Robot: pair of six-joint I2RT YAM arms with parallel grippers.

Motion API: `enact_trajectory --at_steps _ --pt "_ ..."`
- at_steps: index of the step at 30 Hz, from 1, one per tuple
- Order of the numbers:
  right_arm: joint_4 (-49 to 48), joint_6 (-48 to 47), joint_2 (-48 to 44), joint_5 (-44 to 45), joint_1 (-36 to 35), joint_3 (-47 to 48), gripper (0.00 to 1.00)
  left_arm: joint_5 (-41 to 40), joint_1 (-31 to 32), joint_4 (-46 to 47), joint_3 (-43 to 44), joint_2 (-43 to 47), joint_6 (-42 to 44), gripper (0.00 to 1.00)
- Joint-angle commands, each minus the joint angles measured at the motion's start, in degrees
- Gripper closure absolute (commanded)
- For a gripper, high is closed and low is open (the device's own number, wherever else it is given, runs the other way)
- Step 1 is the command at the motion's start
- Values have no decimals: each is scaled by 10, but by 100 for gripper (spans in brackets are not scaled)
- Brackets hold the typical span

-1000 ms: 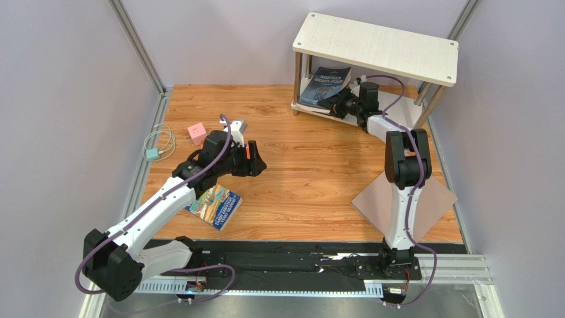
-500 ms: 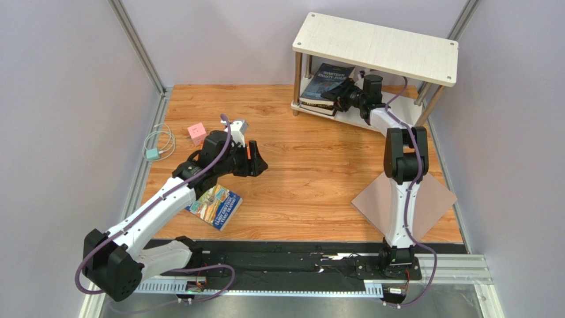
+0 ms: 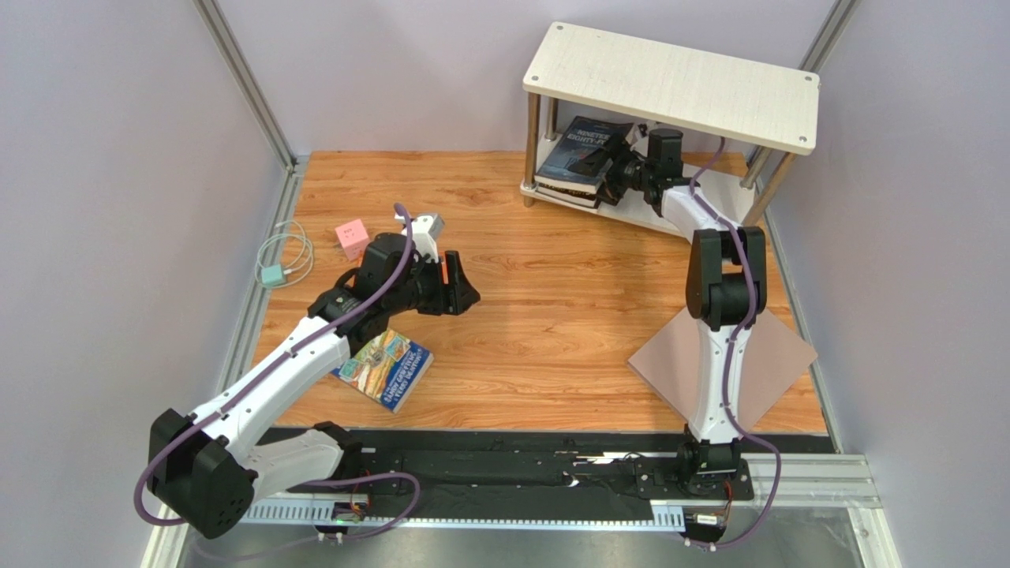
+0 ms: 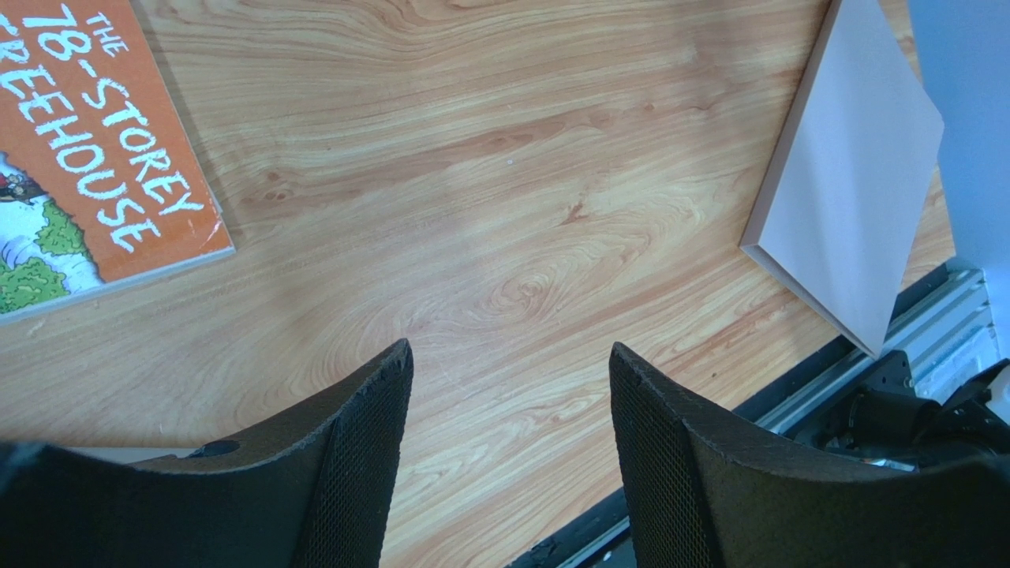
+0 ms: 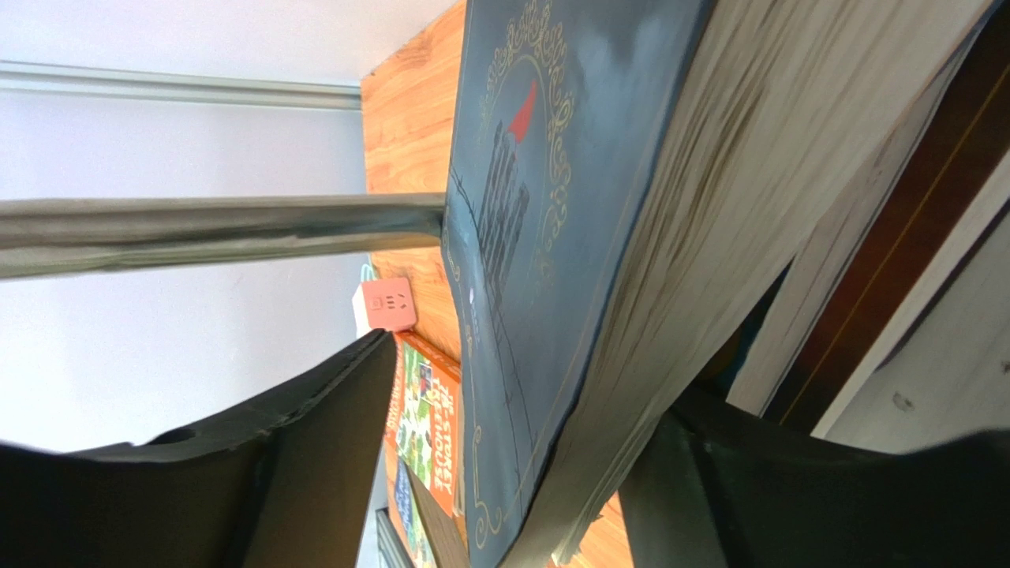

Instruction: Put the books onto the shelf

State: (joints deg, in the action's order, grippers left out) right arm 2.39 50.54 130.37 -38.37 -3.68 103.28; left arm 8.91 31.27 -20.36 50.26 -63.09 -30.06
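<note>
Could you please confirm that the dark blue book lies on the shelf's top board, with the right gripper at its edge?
Not quite: the dark blue book lies on the lower board of the shelf, beneath the top one, as the top external view shows. The right gripper is indeed at its edge.

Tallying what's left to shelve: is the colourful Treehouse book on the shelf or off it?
Off it. The Treehouse book lies flat, cover up, on the wooden table, well apart from the shelf.

Appeared to be robotics lab test cell. Plain grey panels (image 3: 119, 178) on aluminium posts (image 3: 245, 83) enclosed wood-grain table (image 3: 557, 296); metal rail (image 3: 818, 473) at table's near edge carried left arm (image 3: 279, 376) and right arm (image 3: 717, 379).
</note>
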Motion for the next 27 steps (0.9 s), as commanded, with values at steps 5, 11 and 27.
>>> enact_trajectory --at_steps 5,11,27 --pt "217 -119 -111 92 3 -81 11 -74 0 -72 49 -24 5 27" --pt "218 -162 -239 147 -6 -265 10 -122 -6 -151 128 -117 14 25" --pt "79 -164 -319 151 -268 -410 6 -60 -224 -171 1 -135 -35 35"
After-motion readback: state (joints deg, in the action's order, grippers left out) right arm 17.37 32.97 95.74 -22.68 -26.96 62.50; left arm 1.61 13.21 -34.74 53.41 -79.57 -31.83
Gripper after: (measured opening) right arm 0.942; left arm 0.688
